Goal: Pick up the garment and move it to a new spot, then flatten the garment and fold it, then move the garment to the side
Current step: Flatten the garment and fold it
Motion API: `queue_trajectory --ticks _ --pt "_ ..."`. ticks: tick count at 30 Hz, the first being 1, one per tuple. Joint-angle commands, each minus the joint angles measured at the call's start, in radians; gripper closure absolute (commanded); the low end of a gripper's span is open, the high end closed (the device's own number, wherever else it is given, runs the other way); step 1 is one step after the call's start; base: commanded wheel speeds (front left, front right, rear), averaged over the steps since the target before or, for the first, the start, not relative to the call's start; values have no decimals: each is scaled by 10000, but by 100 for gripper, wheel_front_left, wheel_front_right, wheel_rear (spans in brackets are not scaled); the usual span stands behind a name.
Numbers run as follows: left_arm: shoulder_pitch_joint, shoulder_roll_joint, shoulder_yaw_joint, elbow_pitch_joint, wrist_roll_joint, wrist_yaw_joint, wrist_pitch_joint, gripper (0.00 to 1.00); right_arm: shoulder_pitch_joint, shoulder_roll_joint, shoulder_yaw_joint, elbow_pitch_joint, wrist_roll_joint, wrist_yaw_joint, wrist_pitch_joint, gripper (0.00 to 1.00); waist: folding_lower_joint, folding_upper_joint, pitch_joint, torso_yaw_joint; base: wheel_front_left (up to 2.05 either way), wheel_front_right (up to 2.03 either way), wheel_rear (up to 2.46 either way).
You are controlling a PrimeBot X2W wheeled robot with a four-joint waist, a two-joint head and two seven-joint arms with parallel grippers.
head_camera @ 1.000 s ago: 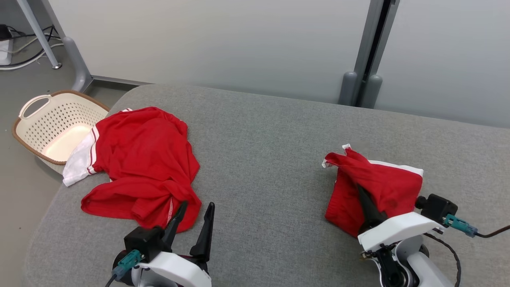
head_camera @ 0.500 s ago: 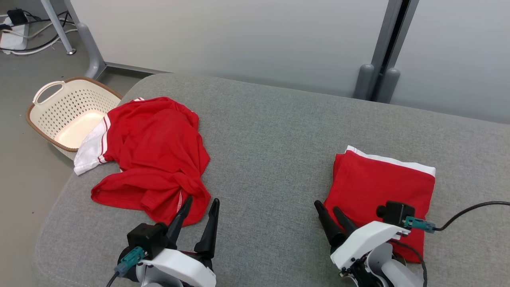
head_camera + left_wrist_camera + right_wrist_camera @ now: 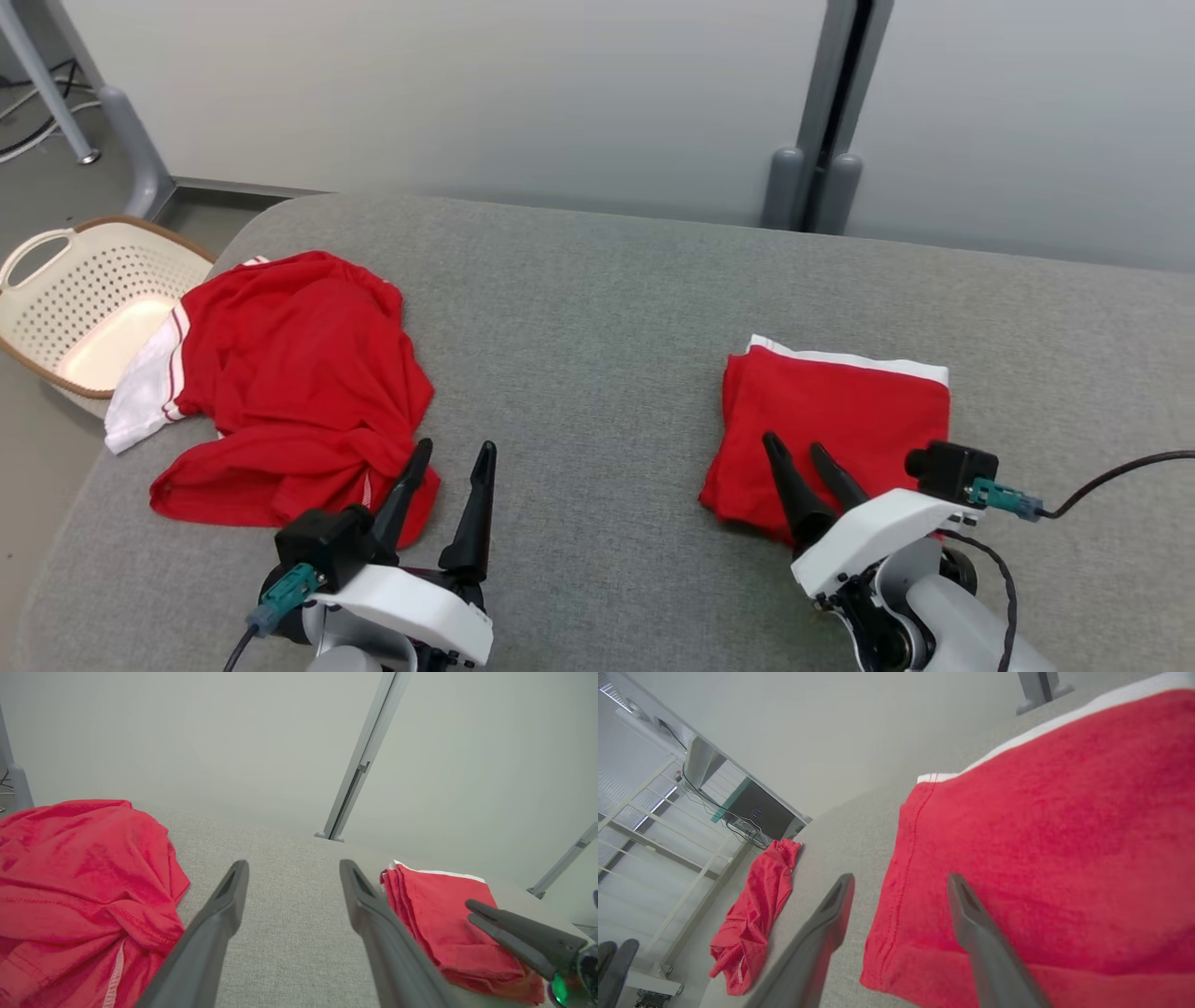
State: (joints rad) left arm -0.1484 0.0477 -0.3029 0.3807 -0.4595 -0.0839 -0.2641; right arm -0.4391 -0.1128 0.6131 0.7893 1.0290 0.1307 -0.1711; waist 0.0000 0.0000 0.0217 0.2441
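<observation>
Garment (image 3: 840, 415), folded at three o'clock, may unfold if the right gripper (image 3: 792, 442), fingers apart, snags it; left gripper (image 3: 456, 445) gapes too.

Cropped at head view's left edge: basket (image 3: 65, 299). Cropped left and bottom in left wrist view: shirt (image 3: 70, 882). Partly hidden behind right gripper (image 3: 792, 442) in head view: folded garment (image 3: 840, 411), near edge.

The garment (image 3: 840, 411) is matt red cloth, the tabletop (image 3: 597, 308) coarse grey woven fabric.
</observation>
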Motion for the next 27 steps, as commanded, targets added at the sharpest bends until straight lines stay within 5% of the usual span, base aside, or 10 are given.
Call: queue_trajectory --ticks 1,8,13,21,27 --pt "-36 43 126 -80 60 15 2 0 -108 -122 46 -144 -223 0 -168 0 0 0 -152 -353 0 0 0" --pt "15 41 571 -394 188 11 4 0 -96 -1066 117 -686 -2124 0 -802 0 0 0 -314 -1135 0 0 0" --pt "105 41 906 -619 310 25 3 0 311 -1447 -727 -1506 -3657 0 -948 0 0 0 -371 -1554 0 0 0" --pt "393 46 1016 -824 721 -27 3 0 2150 -998 -3475 -3808 -6641 0 -931 0 0 0 -365 -1885 0 0 0" --pt "667 41 1110 -1135 1082 154 4 0 3309 -384 -4443 -4710 -7918 0 -933 0 0 0 -348 -1986 0 0 0"
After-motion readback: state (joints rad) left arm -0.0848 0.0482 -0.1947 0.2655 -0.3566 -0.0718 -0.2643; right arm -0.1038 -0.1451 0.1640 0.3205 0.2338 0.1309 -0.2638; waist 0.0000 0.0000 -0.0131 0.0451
